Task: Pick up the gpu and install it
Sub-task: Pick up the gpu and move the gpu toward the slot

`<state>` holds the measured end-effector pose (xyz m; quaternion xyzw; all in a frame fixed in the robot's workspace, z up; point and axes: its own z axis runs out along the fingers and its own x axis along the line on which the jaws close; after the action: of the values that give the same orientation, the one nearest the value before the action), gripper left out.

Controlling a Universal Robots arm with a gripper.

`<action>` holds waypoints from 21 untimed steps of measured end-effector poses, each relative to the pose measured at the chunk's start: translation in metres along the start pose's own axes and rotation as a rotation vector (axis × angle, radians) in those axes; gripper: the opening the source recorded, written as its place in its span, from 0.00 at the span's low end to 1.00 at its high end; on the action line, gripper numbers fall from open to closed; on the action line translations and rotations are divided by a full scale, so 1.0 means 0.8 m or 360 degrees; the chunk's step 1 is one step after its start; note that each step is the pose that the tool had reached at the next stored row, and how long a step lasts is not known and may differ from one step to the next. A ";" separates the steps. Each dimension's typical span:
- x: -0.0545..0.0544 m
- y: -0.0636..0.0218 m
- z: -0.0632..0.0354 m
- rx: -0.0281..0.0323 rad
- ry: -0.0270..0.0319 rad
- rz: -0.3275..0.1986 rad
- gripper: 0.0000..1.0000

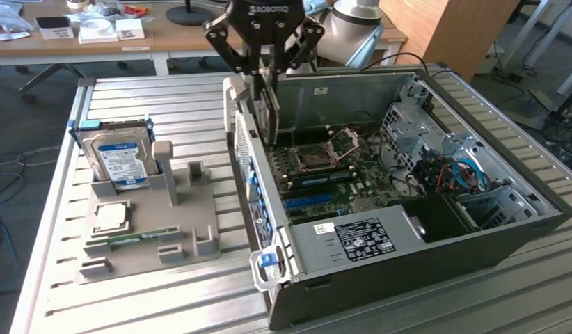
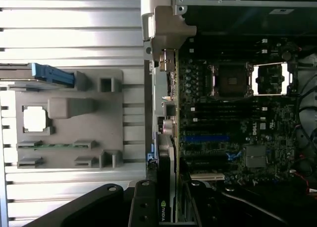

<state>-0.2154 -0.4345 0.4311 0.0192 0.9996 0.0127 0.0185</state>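
Note:
My gripper [image 1: 264,68] hangs over the rear edge of the open computer case [image 1: 472,243], shut on the gpu [image 1: 266,104]. The card is dark and thin and hangs on edge below the fingers, with its lower end just above the case's rear wall and the motherboard [image 1: 337,174]. In the wrist view the gpu [image 2: 165,177] appears edge-on with a green logo, held between the black fingers [image 2: 142,209] of the gripper [image 2: 168,209]. It lies along the rear slot brackets, beside the blue expansion slot [image 2: 205,138].
A grey holder tray [image 1: 197,223] on the slatted metal table [image 1: 156,104] carries a blue-labelled hard drive [image 1: 119,158], a processor chip [image 1: 110,217] and a green memory stick [image 1: 128,241]. Drive cages and cables [image 1: 463,174] fill the case's far side.

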 end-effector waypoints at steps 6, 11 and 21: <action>-0.033 0.001 0.001 -0.00017 0.00002 0.0000 0.27; -0.069 0.003 0.003 -0.00035 0.00002 0.0000 0.27; -0.122 0.005 0.005 -0.00060 0.00003 0.0000 0.27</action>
<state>-0.1180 -0.4345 0.4311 0.0192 0.9995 0.0146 0.0184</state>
